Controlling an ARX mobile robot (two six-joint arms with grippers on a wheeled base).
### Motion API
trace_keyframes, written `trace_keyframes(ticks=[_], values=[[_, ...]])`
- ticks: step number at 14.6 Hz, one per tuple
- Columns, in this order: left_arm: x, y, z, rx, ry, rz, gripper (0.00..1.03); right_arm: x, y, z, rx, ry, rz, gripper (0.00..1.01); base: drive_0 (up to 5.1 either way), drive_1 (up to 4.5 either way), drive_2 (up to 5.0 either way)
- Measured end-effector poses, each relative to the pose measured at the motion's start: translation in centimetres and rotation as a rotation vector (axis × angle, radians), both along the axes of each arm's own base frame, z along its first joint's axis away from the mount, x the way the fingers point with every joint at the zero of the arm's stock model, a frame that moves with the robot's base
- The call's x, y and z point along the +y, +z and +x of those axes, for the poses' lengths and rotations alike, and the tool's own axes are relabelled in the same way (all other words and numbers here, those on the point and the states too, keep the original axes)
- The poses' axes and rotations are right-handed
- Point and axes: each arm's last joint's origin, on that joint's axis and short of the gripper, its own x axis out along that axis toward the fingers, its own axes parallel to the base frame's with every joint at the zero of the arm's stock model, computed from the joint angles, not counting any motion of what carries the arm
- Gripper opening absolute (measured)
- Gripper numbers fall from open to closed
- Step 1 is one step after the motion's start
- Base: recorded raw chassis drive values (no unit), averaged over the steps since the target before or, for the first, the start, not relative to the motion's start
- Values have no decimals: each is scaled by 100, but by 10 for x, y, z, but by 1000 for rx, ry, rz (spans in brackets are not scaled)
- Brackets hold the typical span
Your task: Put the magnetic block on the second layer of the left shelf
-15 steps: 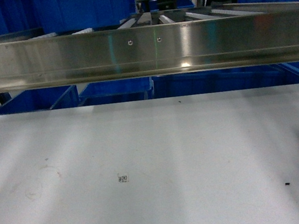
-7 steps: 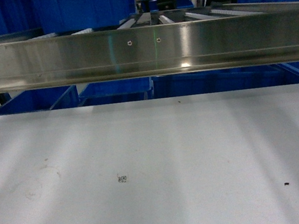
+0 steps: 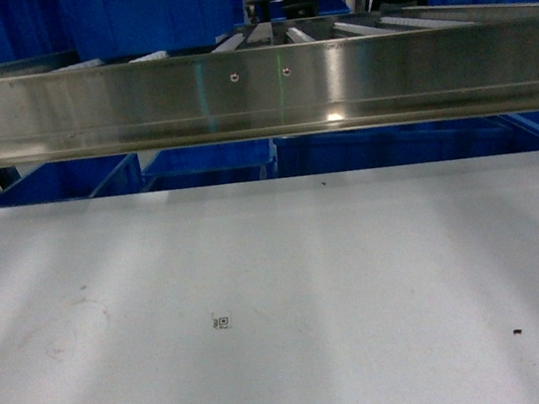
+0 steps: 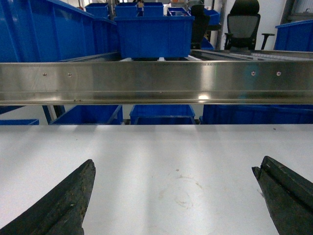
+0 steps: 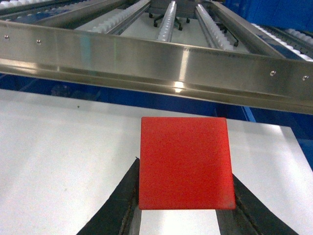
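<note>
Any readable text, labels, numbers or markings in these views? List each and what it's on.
No readable text in any view.
Small square printed code mark on the white tabletop: too small to read.
Magnetic block, steel shelf rail, blue crates: no lettering visible.

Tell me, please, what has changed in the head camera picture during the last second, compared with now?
Almost nothing. Only the soft shadows on the white table shift slightly on its right side. The steel rail, the blue crates, the small square marker and the dark speck stay where they were. No arm or gripper enters the head view at any moment.
</note>
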Motion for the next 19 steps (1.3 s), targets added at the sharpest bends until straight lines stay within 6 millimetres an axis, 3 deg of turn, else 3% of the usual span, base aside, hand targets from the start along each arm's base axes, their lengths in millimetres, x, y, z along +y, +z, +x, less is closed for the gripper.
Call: trace_keyframes(ticks=[7,16,19], values=[[0,0,0,0,0,0,98,-3,-23,-5,42,-31,-1,33,0,0,0],[0,0,0,0,0,0,98,-5,-23,-5,44,-17,6,33,0,0,0],[0,0,0,1,0,0,98,-6,-23,-6,39,-26,6,33,-474,272,272]])
